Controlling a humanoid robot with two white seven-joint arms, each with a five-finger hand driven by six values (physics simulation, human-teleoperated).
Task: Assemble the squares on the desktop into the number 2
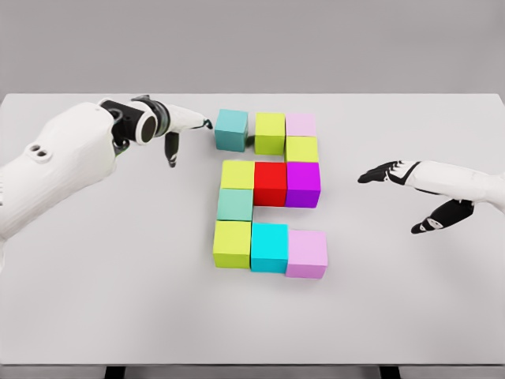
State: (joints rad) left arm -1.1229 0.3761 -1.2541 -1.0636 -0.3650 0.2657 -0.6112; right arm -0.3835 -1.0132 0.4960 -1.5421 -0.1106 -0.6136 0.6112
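Coloured cubes lie grouped at the table's middle. The top row holds a teal cube [231, 129], a yellow-green cube [270, 132] and a pale pink cube [301, 124], with another yellow-green cube [302, 148] under the pink one. Below come a yellow-green cube [237, 174], a red cube [271, 183] and a magenta cube [303, 184]. A pale teal cube [235, 204] sits lower left. The bottom row holds a yellow-green cube [232, 243], a cyan cube [270, 246] and a pink cube [307, 253]. My left hand [183, 126] is open, a fingertip touching the teal cube's left side. My right hand [406, 193] hovers open to the right.
The white table [118, 300] runs wide on all sides of the cubes, its front edge near the bottom of the view. A small gap separates the teal cube from the yellow-green cube beside it.
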